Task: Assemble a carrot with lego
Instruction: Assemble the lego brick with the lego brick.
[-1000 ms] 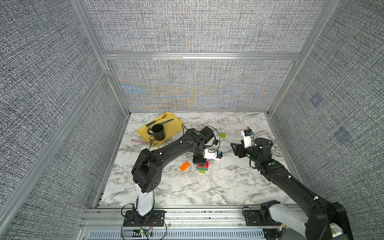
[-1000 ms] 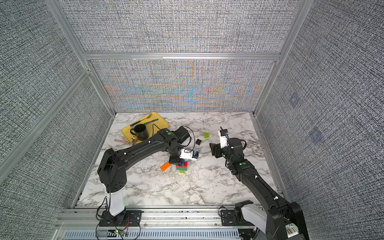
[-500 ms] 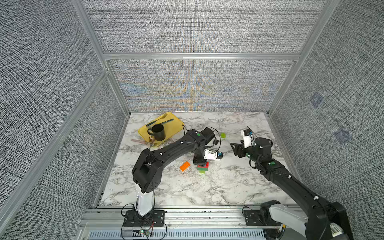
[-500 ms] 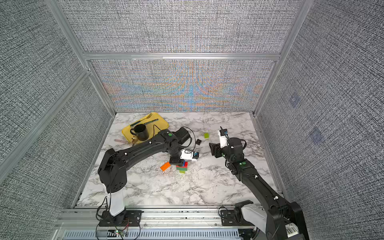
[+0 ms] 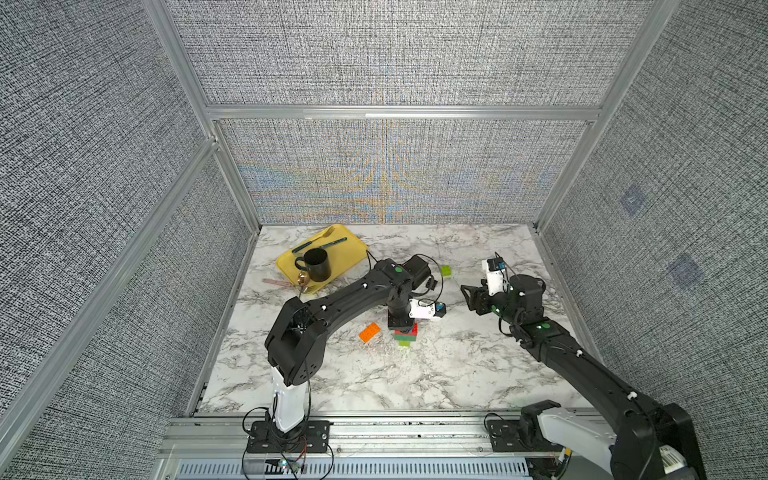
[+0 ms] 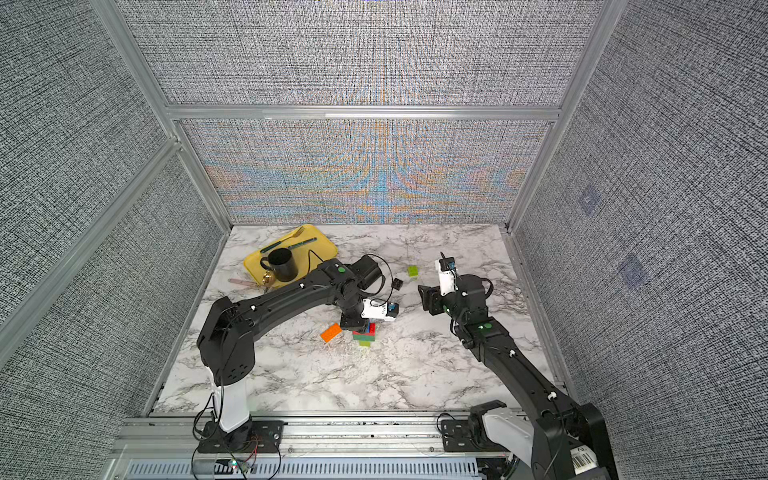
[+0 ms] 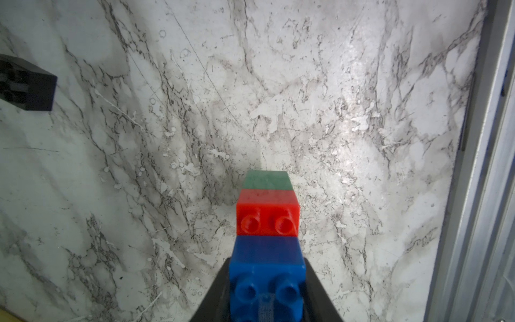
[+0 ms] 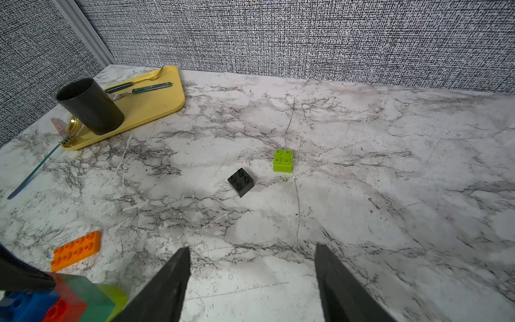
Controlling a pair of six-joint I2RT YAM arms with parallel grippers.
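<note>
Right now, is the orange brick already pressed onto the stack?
No, in the right wrist view the orange brick lies flat on the table, apart from the stack.

Left hand point(image 5: 402, 329) points straight down, clamped; right hand point(image 5: 469, 297) hovers, spread apart.

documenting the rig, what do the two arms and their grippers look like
The left arm and right arm are chunky black links on white base segments, each with a green round dot, a white wrist camera block and thin black looping cables. A barcode label sits at the right base. The left gripper and right gripper have plain black tapered fingers.
</note>
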